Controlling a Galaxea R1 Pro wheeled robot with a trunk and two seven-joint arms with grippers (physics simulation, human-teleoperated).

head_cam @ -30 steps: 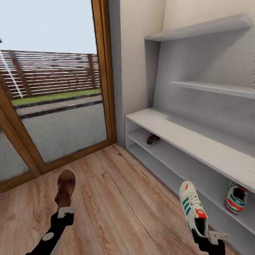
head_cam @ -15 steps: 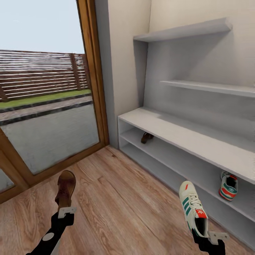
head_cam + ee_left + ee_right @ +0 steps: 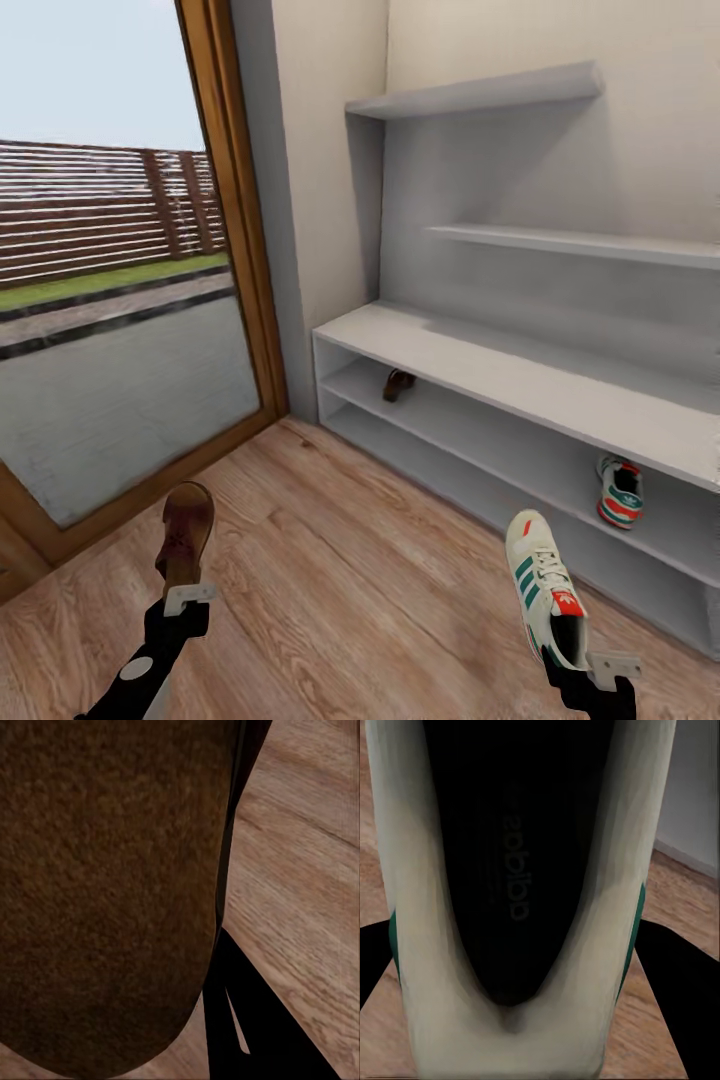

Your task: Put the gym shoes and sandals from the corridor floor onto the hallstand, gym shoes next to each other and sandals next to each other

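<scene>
Both arms reach forward low over the corridor floor (image 3: 340,590), each carrying a shoe. At 7 o'clock in the head view, the left gripper (image 3: 186,598) is clenched on the heel end of a brown sandal (image 3: 185,530), which points away from the robot, toe up toward 12 o'clock. At 5 o'clock, the right gripper (image 3: 590,665) grasps a white gym shoe (image 3: 545,585) by its heel, toe pointing away and slightly toward 11 o'clock. The hallstand (image 3: 520,385) runs from 12 to 4 o'clock. On its upper low shelf the second sandal (image 3: 398,384) lies near the far end, and the second gym shoe (image 3: 620,492) sits well apart at 4 o'clock.
</scene>
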